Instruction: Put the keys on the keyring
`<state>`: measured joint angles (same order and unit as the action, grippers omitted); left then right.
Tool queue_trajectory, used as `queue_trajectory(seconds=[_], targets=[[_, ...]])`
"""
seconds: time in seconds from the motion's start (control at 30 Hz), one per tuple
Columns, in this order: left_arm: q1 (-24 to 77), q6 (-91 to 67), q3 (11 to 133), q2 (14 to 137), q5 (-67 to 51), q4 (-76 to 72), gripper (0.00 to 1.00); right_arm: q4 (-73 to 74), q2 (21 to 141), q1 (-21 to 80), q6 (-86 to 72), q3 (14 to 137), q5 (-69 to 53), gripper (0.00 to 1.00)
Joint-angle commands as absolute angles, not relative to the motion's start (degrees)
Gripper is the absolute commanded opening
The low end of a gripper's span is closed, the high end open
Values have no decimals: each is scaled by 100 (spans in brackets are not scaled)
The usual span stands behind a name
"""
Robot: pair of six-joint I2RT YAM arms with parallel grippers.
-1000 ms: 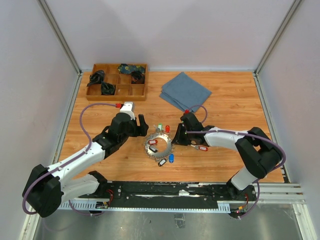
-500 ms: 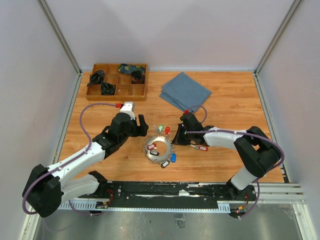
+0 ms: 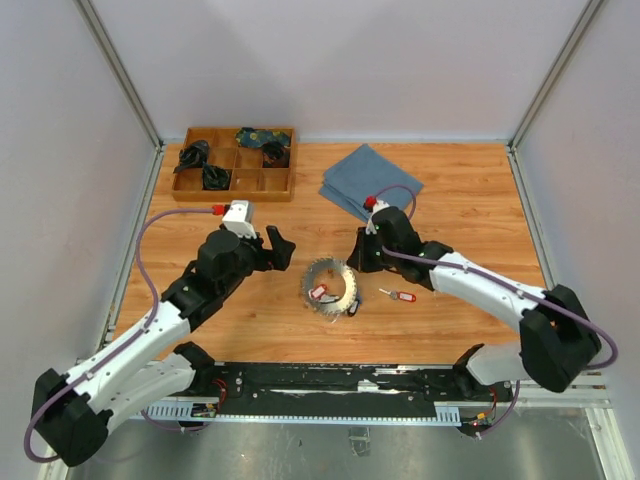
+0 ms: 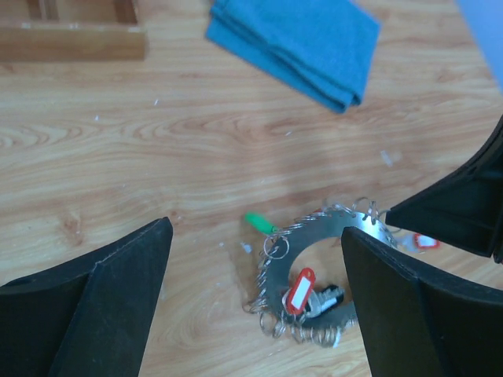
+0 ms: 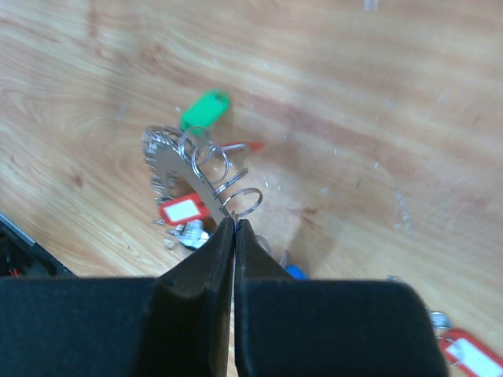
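Far beyond the left pincer, a wooden tray at the back of the table. Left pincer spread wide and empty, raised a little since a second ago. To the right of its fingertips and well apart from them, the keyring: round, so no real long axis, but tipped up off the table, high edge toward the right pincer, low edge away from it toward the near left. A second ago flat on the table with coloured tags fanned out all round. Now tags bunched close: a red tag across the hole, a green tag at the edge farthest from the right pincer, a blue tag just beside that pincer's fingers. Right pincer squeezed shut on the rim of the keyring, among its wire loops; a second ago low beside the flat ring. Beyond the right pincer, a folded blue cloth. Just right of that pincer and nearer, one of the keys loose on the table, long axis left to right, metal end toward the keyring, red end away. Same spot as before, then partly under the arm.
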<state>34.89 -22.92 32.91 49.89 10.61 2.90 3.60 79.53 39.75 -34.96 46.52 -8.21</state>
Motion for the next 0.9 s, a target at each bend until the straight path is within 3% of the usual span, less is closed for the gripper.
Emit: queue_trajectory(seconds=[0.0, 0.17, 0.3, 0.37, 0.57, 0.87], targets=[[3457, -2319, 3559, 4392, 826, 316, 97, 1253, 7250, 4188, -2098, 5435, -219, 1], [3462, -2352, 3828, 4031, 729, 596, 100, 2094, 7054, 5240, -723, 6530, 182, 0], [3460, -2251, 4119, 3899, 617, 901, 98, 3321, 7385, 6211, -162, 7177, 1254, 0], [3457, -2178, 4270, 3820, 465, 1019, 97, 3645, 7201, 6088, -367, 7007, 1681, 1], [3462, -1813, 4369, 3532, -102, 1057, 91, 2660, 5918, 5959, -287, 6407, 1246, 0], [3463, -1548, 4365, 3622, -1295, 864, 81, 2686, 5423, 5959, -10, 6395, 542, 0]])
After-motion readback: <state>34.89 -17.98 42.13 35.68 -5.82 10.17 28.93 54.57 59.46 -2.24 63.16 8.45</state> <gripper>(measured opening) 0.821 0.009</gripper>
